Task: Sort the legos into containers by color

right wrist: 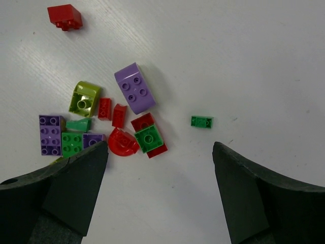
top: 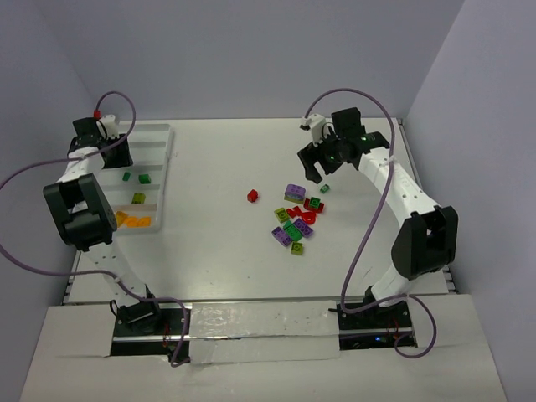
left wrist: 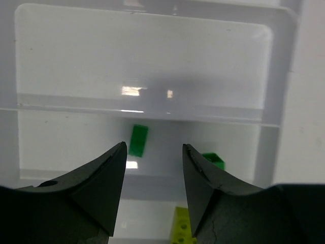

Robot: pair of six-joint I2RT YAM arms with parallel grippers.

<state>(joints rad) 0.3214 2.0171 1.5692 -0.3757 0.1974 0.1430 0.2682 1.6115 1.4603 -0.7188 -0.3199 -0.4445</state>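
Right gripper [right wrist: 160,152] spread wide and empty, hanging over the loose legos [right wrist: 117,127] right of table centre. Left gripper [left wrist: 154,147] parted too, nothing between the jaws, poised above the white tray [left wrist: 147,109] at the left edge of the table.

Below that claw, two green bricks [left wrist: 138,140] lying in one compartment. Next compartment nearer, a lime brick [left wrist: 183,229]. Nearer again, orange bricks [top: 134,220].

Loose pile a jumble of purple, red, green and lime, many pieces touching. One red brick [right wrist: 64,16] well apart on the left. One small green brick [right wrist: 201,121] alone at the pile's far right corner, near it but not touching.

Likely target for the right arm: that lone green one. Best done by centring the jaws over it, squaring the wrist to its long sides, then dropping straight down and pinching gently. Keep the finger on the pile side clear of the red-and-green cluster. No dragging, no nudging sideways. For the left arm, a straight lift, clear of the low tray walls.
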